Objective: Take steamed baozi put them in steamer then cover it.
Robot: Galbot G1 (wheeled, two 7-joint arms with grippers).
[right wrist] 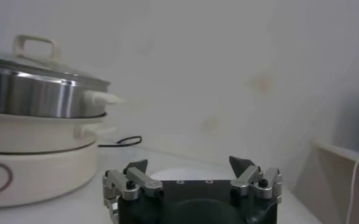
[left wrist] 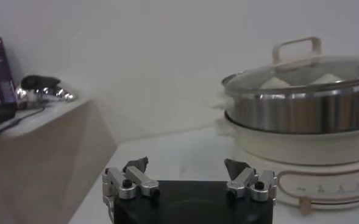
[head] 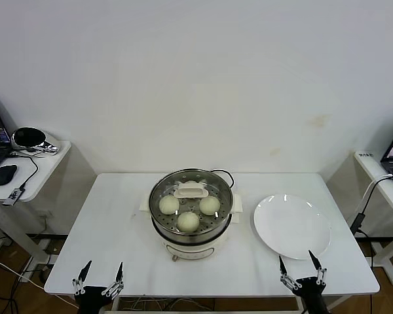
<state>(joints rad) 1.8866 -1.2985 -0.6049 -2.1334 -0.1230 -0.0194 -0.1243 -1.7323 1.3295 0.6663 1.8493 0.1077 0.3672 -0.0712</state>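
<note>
The steel steamer (head: 191,230) stands mid-table on its cream base. Three steamed baozi (head: 188,221) show through the glass cover (head: 216,190), which sits on the pot with its cream handle (head: 190,191) on top. In the left wrist view the steamer (left wrist: 301,115) and cover (left wrist: 301,70) rise to one side; in the right wrist view the steamer (right wrist: 33,97) stands likewise. My left gripper (head: 99,275) is open and empty at the table's front left edge. My right gripper (head: 300,266) is open and empty at the front right edge, just before the plate.
A white plate (head: 292,226) lies bare to the right of the steamer. A black cord (head: 226,174) runs behind the pot. A side table (head: 26,163) with a mouse and headset stands far left; another desk (head: 380,176) stands far right.
</note>
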